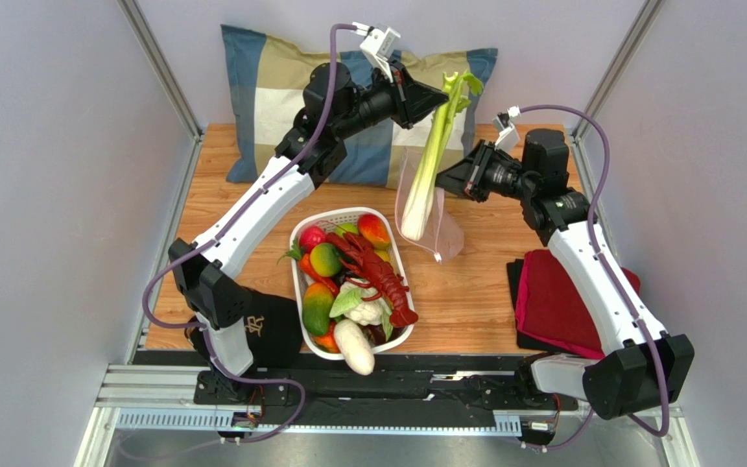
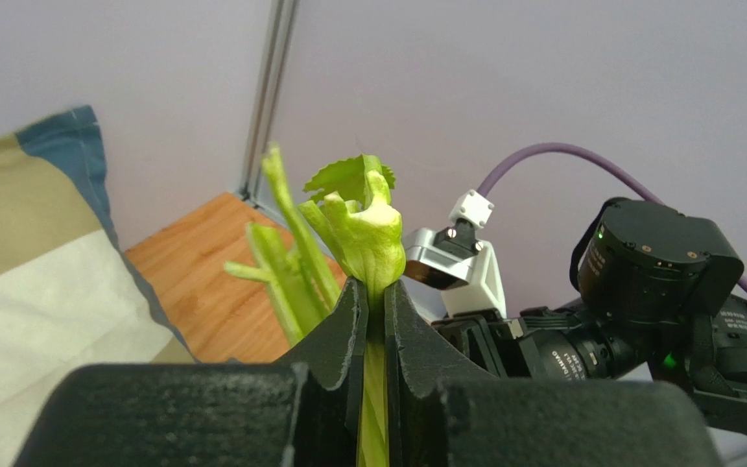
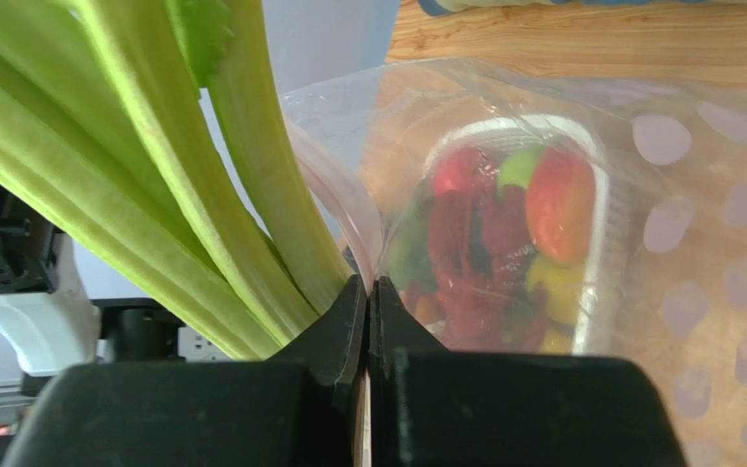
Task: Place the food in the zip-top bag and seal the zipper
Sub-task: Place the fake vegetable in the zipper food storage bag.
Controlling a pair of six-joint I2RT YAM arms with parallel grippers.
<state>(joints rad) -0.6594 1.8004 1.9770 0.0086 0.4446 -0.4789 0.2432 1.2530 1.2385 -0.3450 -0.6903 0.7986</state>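
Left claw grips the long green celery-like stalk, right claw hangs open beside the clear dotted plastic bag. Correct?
Not open: the right claw is shut on the pinkish mouth strip of the clear dotted plastic bag, as the right wrist view shows. Rest stands.

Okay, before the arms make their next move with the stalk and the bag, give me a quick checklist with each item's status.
1. Left gripper shut on the stalk: ok.
2. Right gripper pinching the bag at its mouth: ok.
3. Stalk's lower end inside bag: cannot tell.
4. Stalk top below the zipper: not ok, sticks out above.
5. Other food bagged: not ok, in the basket.
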